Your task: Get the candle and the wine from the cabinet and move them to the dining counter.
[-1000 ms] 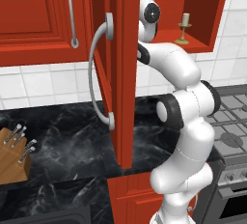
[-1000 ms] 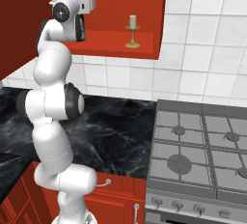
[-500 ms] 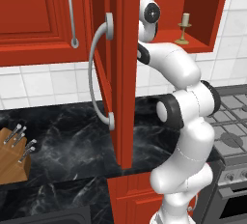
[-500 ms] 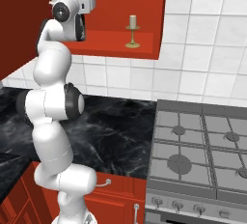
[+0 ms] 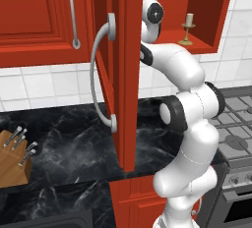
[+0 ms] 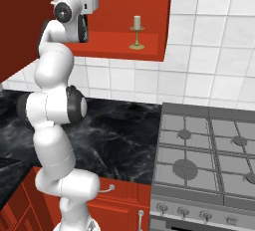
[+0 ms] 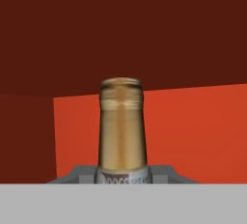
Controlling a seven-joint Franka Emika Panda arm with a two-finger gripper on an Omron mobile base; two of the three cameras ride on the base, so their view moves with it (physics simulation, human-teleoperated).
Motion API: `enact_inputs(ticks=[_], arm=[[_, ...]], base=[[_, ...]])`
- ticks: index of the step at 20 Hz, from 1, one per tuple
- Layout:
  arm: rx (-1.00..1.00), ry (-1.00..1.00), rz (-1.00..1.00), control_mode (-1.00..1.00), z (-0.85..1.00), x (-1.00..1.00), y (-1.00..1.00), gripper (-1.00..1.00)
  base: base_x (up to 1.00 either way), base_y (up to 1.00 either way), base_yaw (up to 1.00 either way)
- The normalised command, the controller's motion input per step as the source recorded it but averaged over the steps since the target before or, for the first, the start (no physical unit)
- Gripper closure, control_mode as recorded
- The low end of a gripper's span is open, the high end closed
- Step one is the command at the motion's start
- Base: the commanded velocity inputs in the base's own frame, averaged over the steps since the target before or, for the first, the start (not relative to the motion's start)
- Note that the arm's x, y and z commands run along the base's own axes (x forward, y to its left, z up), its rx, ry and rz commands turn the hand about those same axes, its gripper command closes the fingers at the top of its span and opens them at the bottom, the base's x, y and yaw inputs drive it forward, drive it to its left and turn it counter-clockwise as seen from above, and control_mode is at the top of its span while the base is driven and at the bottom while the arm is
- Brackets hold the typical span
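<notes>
So the gripper (image 7: 123,177) is up inside the cabinet (image 6: 114,43), and in the hand view its two finger tips sit snug against either side of the wine (image 7: 122,126), right where the gold-foil neck meets the top of the label. The jaws are only partly closed, but they look stopped by the glass, so I'd call that a grip on the bottle rather than a hover.

Compared with a second ago, the arm's pose in both base views is basically identical. There's no reach and no retreat. The only thing that's new is at the fingers: they've come in on the neck. To me that means the grasp step is done and the lift-out hasn't started.

Where stuff is, all relative to the cabinet:
- The wine stands upright on the cabinet's shelf, toward the door side, mostly hidden behind the hand in the right base view, with just a sliver of bottle top poking above the wrist.
- The candle (image 6: 137,32) is on the same shelf, well apart from the bottle, near the cabinet's open end by the tile wall. It's untouched and in the same spot as before.
- The cabinet door (image 5: 129,74) hangs open, edge-on in the left base view, close beside the arm.

I reckon the tricky bit is next: pulling the bottle out without clipping that door or the shelf lip. Then the candle needs its own trip.
</notes>
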Motion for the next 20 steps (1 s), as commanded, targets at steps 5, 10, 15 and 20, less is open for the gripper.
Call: enact_inputs(ticks=[5,10,15,20], arm=[[0.0,0.0,0.0,-1.0,0.0,0.0,0.0,1.0],[0.0,0.0,0.0,-1.0,0.0,-0.09,0.0,1.0],[0.0,0.0,0.0,-1.0,0.0,-0.33,-0.02,1.0],[0.0,0.0,0.0,-1.0,0.0,-0.47,-0.09,1.0]], base=[[0.0,0.0,0.0],[0.0,0.0,0.0],[0.0,0.0,0.0],[0.0,0.0,0.0]])
